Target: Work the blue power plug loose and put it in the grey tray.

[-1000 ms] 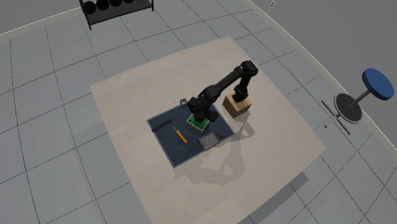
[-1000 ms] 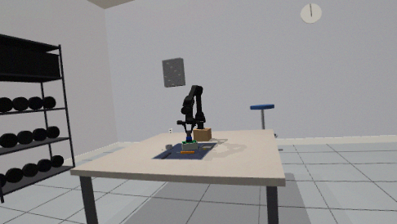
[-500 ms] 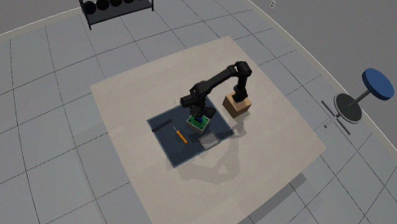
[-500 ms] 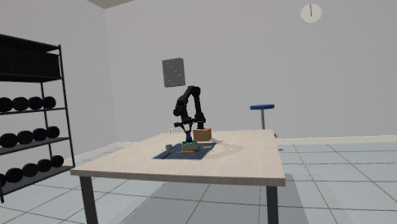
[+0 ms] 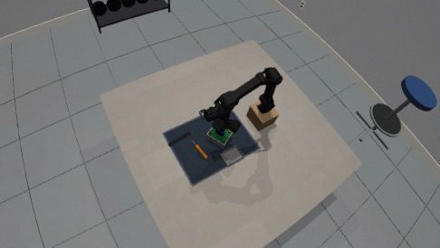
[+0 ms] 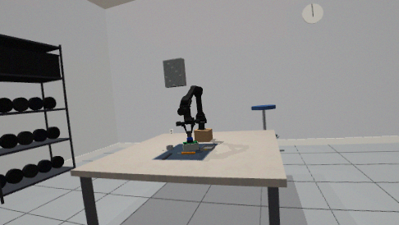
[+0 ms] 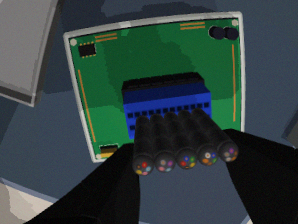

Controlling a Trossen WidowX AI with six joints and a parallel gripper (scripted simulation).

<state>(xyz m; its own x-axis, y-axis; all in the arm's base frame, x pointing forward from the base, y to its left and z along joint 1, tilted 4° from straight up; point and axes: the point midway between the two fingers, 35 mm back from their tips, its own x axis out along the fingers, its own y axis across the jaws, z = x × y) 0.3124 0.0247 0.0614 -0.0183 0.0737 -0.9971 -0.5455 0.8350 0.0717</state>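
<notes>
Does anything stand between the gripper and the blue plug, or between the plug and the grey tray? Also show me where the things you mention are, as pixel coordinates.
Nothing visible: the gripper [image 7: 178, 147] is shut on the blue plug [image 7: 167, 107], and only mat [image 5: 186, 165] shows between board [image 7: 155, 55] and grey tray [image 5: 232, 156] [image 7: 25, 45].

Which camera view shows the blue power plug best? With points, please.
The wrist view: the blue rectangular power plug [image 5: 221, 132] [image 6: 190, 140] [image 7: 167, 102] appears large there, with its pin holes and black cables distinct. The top view shows only a blue sliver beneath the black gripper [image 5: 221, 130] [image 6: 190, 138] [image 7: 184, 145]; the exterior, a tiny blue spot.
</notes>
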